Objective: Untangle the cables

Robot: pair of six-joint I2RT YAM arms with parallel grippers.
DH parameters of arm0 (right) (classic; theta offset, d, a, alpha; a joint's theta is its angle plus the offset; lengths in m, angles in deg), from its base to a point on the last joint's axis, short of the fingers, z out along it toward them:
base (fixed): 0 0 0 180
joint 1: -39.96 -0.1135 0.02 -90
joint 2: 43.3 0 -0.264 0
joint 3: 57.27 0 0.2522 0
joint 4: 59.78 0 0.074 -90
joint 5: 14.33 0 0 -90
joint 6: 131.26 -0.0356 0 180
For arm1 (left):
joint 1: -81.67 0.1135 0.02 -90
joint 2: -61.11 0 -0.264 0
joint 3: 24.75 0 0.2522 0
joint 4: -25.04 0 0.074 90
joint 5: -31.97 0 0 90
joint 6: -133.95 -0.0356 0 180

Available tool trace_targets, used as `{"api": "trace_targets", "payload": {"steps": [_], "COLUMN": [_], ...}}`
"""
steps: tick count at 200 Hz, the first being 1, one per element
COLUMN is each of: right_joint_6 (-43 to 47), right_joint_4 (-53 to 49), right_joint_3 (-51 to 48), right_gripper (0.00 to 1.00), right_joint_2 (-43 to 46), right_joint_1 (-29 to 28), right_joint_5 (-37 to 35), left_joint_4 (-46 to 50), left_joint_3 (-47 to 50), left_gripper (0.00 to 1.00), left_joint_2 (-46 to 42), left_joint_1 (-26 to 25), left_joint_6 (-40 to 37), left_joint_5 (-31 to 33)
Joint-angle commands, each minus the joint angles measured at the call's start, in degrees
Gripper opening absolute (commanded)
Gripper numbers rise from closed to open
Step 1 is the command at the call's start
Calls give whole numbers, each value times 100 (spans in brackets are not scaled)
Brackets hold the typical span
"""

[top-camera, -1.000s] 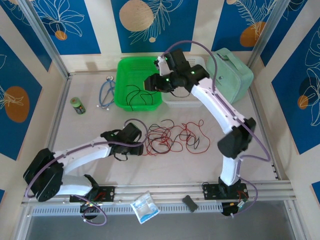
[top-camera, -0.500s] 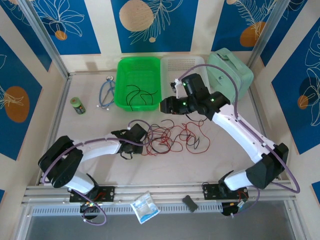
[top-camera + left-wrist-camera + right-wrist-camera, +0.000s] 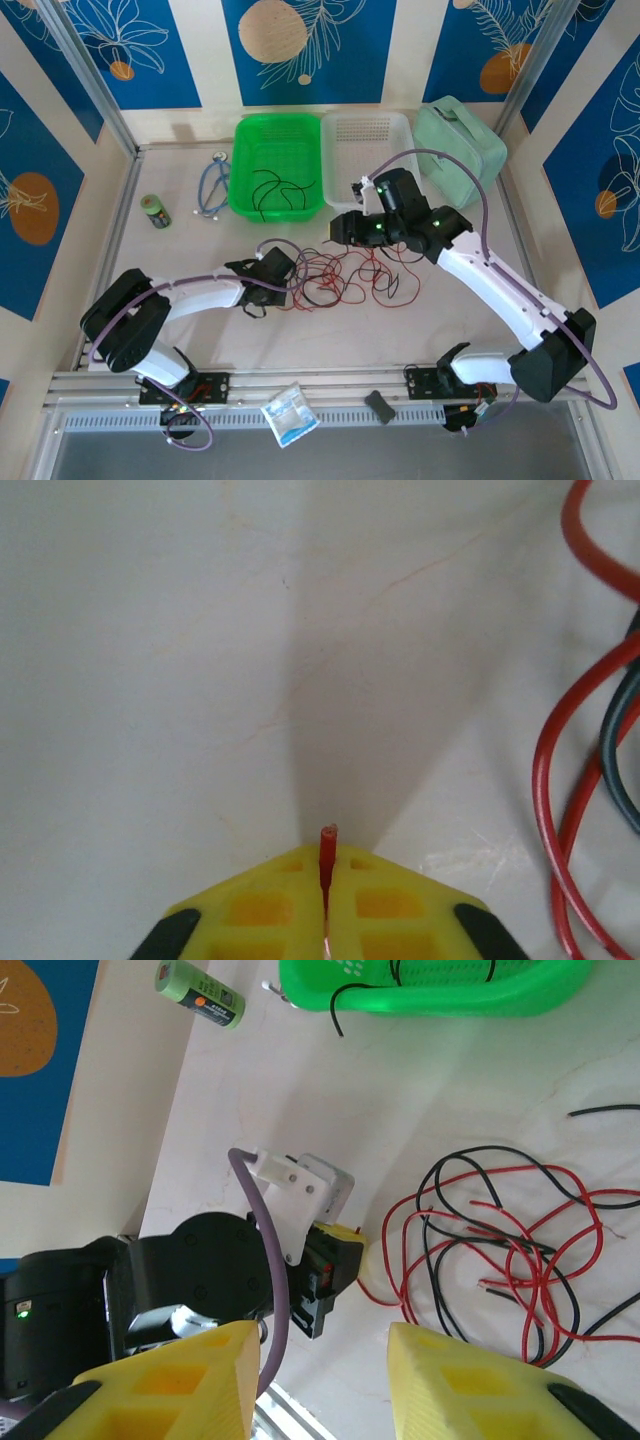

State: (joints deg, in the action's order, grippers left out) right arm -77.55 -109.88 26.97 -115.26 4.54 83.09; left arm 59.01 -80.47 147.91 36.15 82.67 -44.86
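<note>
From above, the cables [image 3: 345,272] lay as a loose tangle of thin red and black loops on the middle of the bench [image 3: 330,335], between the two arms. A few more black wires [image 3: 275,190] sat inside the green basket [image 3: 277,160] at the far side. The left pincer [image 3: 291,284] lay low at the tangle's left edge. The right pincer [image 3: 340,228] hung over the tangle's far edge, just near of the baskets. A second before, the right arm had been reaching over the green basket; since then it had swung back toward the tangle. The left arm had stretched slightly further toward the wires.

In the left wrist view, the yellow fingers [image 3: 260,905] were pressed fully together on the cut end of a red wire [image 3: 327,842], which stuck up between them. More red and dark loops curved along the right side.

In the right wrist view, the right pincer's yellow fingers stood apart with nothing between them. Below them lay the tangle and the left pincer at its edge.
</note>
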Motion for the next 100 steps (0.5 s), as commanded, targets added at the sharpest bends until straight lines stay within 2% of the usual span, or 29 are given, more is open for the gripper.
{"api": "trace_targets", "payload": {"steps": [1, 46, 100], "right_joint_6": [-96, -254, -363], "right_joint_4": [57, 202, 570], "right_joint_3": [-197, -813, -1396], "right_gripper": [39, 43, 46], "right_joint_2": [253, 640, 834], "right_joint_1": [-78, -238, -290], "right_joint_5": [-13, -48, 13], "left_joint_4": [-209, 345, 1486], "left_joint_3": [-45, -381, -1319], "left_gripper": [0, 0, 0], "left_joint_2": [-34, -713, -1734], "left_joint_1": [-3, -23, -36], "left_joint_6": [-3, -86, -523], "left_joint_5": [193, 457, 661]}}
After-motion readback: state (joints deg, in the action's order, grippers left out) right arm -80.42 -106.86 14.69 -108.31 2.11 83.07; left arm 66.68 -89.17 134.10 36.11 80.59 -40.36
